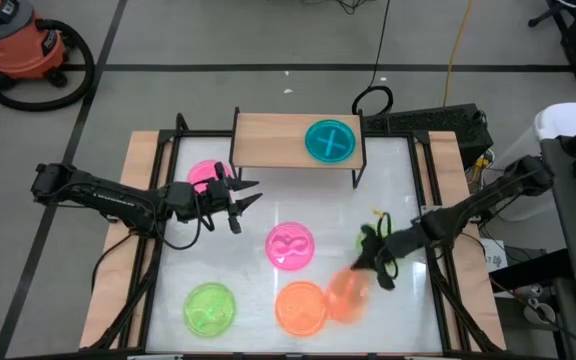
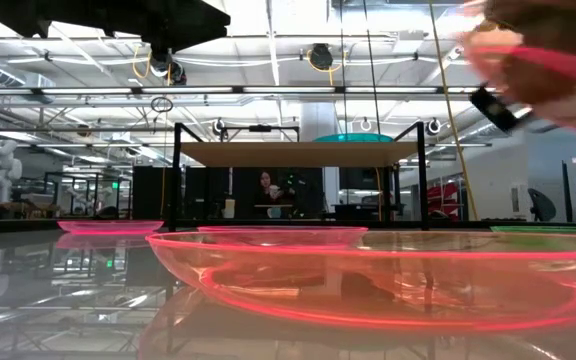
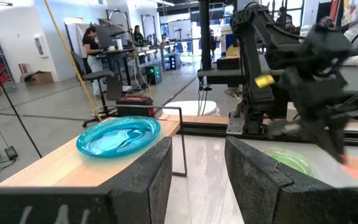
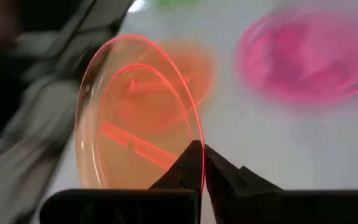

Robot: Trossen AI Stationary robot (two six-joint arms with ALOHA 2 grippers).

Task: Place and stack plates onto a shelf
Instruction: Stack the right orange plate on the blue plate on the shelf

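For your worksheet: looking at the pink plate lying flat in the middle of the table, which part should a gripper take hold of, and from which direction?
Grip the pink plate by its thin raised rim, coming from above on the shelf-facing edge. It lies flat, so only the rim offers a pinch, as the right gripper shows on the orange plate.

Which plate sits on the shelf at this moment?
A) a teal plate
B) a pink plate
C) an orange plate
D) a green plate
A: the teal plate lies alone on the shelf, while the right gripper holds an orange plate by its rim above the table.
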